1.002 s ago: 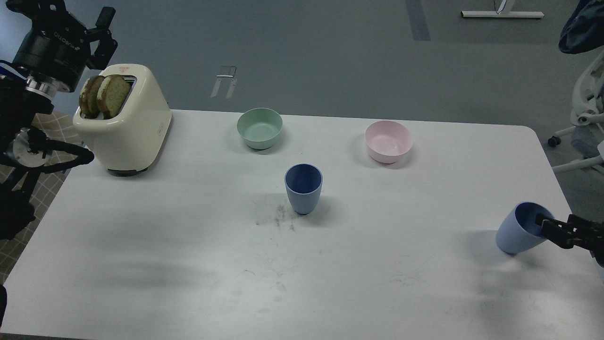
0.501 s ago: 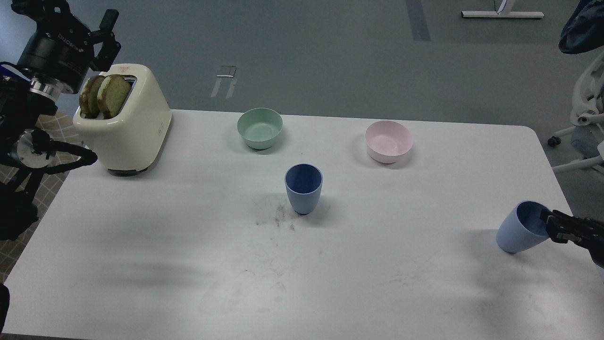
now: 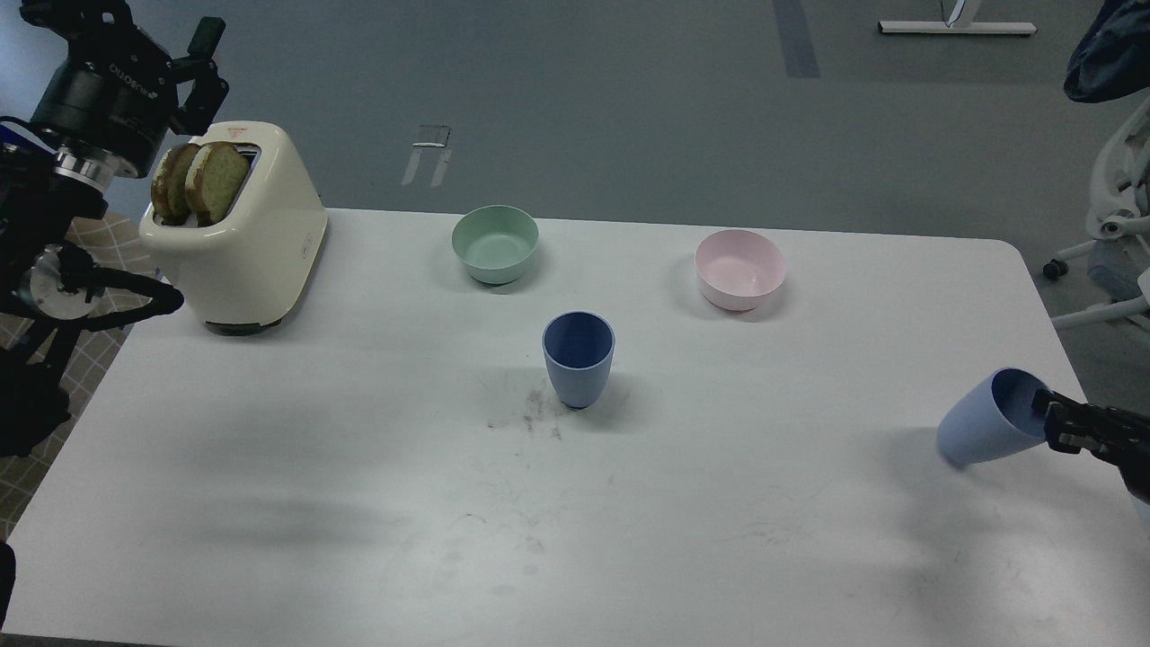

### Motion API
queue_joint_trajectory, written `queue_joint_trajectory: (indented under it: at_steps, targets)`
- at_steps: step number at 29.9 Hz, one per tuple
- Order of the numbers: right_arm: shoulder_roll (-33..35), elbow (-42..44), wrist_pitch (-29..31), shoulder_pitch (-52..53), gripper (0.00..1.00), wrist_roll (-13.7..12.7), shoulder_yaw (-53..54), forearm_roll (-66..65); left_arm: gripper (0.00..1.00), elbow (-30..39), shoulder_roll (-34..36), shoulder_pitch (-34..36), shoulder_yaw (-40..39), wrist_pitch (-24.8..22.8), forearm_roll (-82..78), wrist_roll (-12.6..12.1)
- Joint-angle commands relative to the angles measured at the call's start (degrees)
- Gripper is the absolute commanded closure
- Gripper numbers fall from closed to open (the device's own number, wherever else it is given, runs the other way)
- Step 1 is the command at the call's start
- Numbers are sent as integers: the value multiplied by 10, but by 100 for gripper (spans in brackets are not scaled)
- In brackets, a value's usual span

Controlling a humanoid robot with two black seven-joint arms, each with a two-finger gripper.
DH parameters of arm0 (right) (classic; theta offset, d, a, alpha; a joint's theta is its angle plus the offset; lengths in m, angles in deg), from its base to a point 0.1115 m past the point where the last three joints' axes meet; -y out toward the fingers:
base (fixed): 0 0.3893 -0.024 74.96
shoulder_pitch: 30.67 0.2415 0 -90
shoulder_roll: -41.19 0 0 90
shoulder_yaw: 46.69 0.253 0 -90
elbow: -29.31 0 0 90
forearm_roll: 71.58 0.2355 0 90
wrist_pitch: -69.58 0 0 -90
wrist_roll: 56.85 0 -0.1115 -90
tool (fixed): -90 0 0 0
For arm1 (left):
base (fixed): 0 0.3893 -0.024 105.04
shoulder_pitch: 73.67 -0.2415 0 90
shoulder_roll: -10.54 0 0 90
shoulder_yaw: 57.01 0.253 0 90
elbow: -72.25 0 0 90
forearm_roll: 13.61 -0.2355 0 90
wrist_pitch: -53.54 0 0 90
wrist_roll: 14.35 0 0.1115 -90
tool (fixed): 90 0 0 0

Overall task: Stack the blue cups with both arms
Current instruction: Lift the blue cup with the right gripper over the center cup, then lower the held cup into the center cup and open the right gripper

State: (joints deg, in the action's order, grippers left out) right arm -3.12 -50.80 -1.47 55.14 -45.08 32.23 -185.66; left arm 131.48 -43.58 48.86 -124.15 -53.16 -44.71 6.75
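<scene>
One blue cup point(image 3: 578, 358) stands upright at the middle of the white table point(image 3: 359, 503). My right gripper point(image 3: 1047, 420) comes in from the right edge and is shut on the rim of the second blue cup point(image 3: 984, 424), which hangs tilted with its base to the left, just above the table. My left gripper point(image 3: 205, 63) is raised at the far left, above and behind the toaster; its fingers stand apart and hold nothing.
A cream toaster point(image 3: 247, 238) with two bread slices stands at the back left. A mint-green bowl point(image 3: 495, 243) and a pink bowl point(image 3: 739, 268) sit behind the middle cup. Crumbs point(image 3: 530, 415) lie left of that cup. An office chair point(image 3: 1114, 234) stands right of the table.
My right gripper has lifted its blue cup a little and tilted it further, base swinging left. The left arm has shifted only slightly.
</scene>
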Motion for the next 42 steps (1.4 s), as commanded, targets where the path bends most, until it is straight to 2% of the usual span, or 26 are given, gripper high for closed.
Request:
queue_joint_trajectory:
  at_steps: [1,4,9,14,16,24,32,36,42]
  targets:
    - [-4,-5,-1,11,100,18,33,3,3,1,2,0,0,0,1,0]
    - [-22,-30,0,51,100,35,57,5,3,2,2,0,0,0,0,-1]
    - [-38,-36,8,156,100,37,38,7,3,2,4,1,-1,0,1,-1]
    - [-80,-31,20,278,100,37,-56,8,3,3,5,1,-2,-1,2,-2]
    - [-120,-20,37,357,100,35,-124,8,3,3,5,1,-4,-2,2,-2]
    - [-240,48,40,487,100,31,-284,3,2,2,2,2,-4,-1,3,-1]
    - [-312,101,40,560,100,20,-389,0,2,2,4,2,-8,-4,9,6]
    - [-310,101,45,583,100,4,-427,-2,3,3,4,3,-8,-5,9,6]
    - [-301,95,89,596,100,3,-448,-9,2,2,4,3,-7,-5,9,5]
